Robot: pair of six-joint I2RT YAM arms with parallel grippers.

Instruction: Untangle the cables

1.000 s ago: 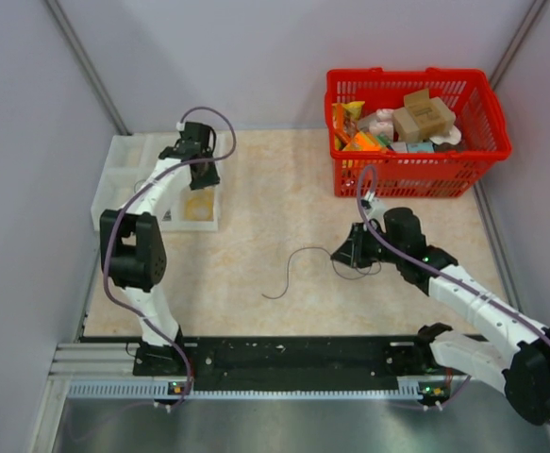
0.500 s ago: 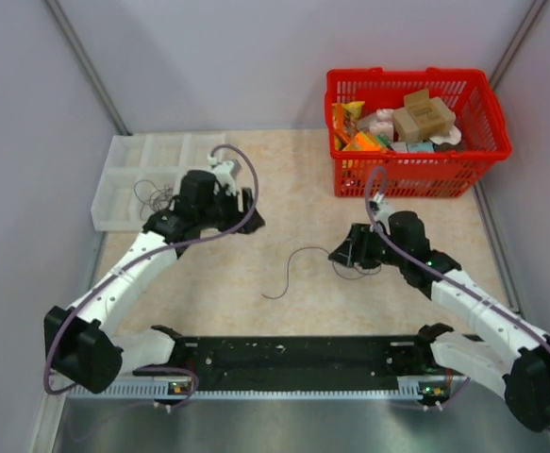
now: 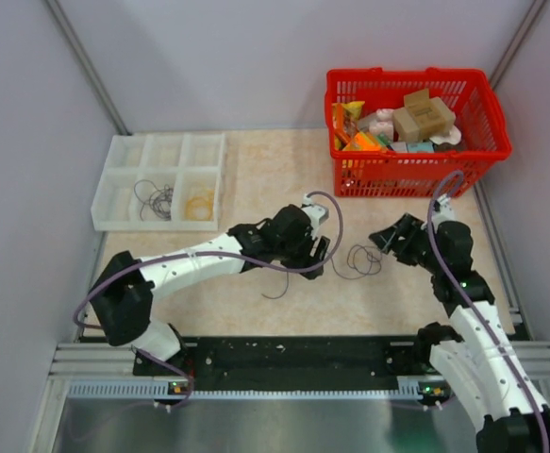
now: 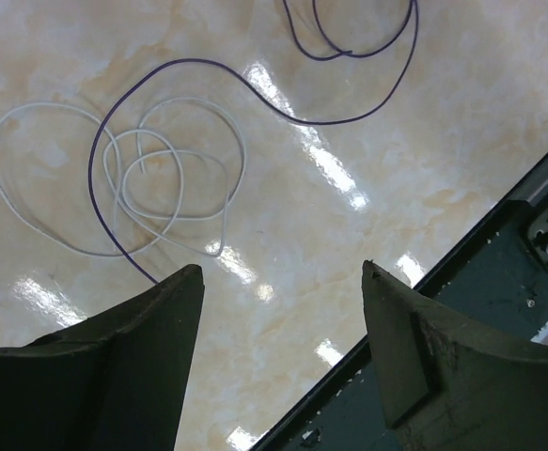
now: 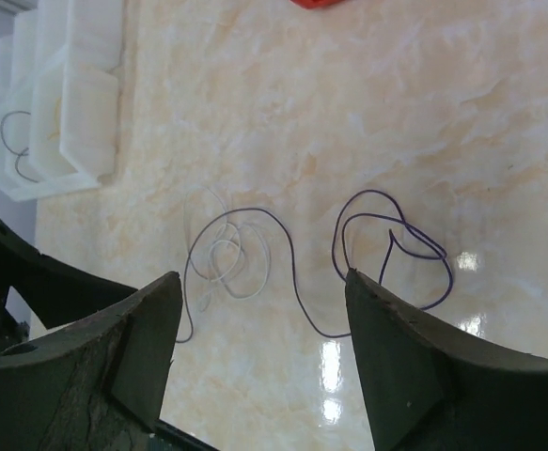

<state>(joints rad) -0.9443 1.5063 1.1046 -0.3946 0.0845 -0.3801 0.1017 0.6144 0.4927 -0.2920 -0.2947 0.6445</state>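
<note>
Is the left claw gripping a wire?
No, the left claw is open and empty; white wire and purple wire lie loose on the table.

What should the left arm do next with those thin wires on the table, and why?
Probably lower the open left tool onto the white cable and close on it. That cable lies coiled on the table just ahead of the tool, with the purple cable crossing it, so lifting the white one alone seems the way to part them.

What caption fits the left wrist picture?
Open left tool hovering over a white wire and a purple wire on the table.
</note>
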